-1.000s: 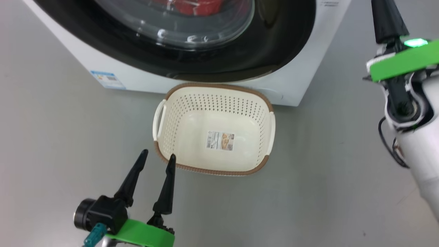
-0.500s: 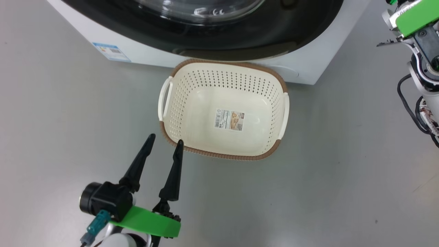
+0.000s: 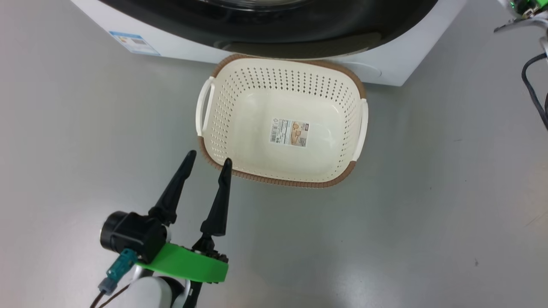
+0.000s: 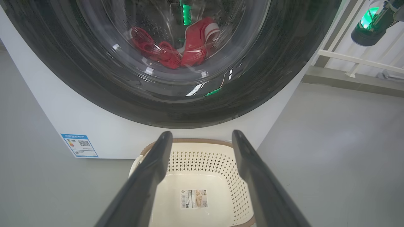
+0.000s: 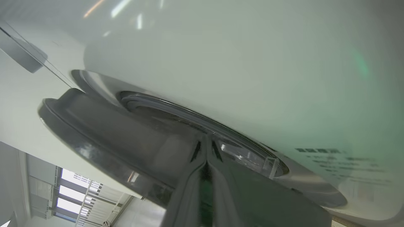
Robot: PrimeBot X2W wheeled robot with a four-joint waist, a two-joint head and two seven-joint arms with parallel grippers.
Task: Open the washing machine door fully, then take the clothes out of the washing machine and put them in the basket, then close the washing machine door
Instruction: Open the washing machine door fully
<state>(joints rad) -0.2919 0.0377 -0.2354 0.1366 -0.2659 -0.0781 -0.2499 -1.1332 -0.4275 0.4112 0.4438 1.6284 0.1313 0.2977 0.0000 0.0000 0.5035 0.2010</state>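
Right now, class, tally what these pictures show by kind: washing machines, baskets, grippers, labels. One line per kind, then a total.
washing machine: 1
basket: 1
grippers: 2, the left gripper and the right gripper
labels: 2, the blue label on the machine and the paper label in the basket
Total: 6

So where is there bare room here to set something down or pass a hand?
The basket is empty but for its label. Bare floor lies wide to its right and on its near side, and left of the left hand. Crowded: the basket's far rim close to the washing machine, and its near-left corner by the left hand.
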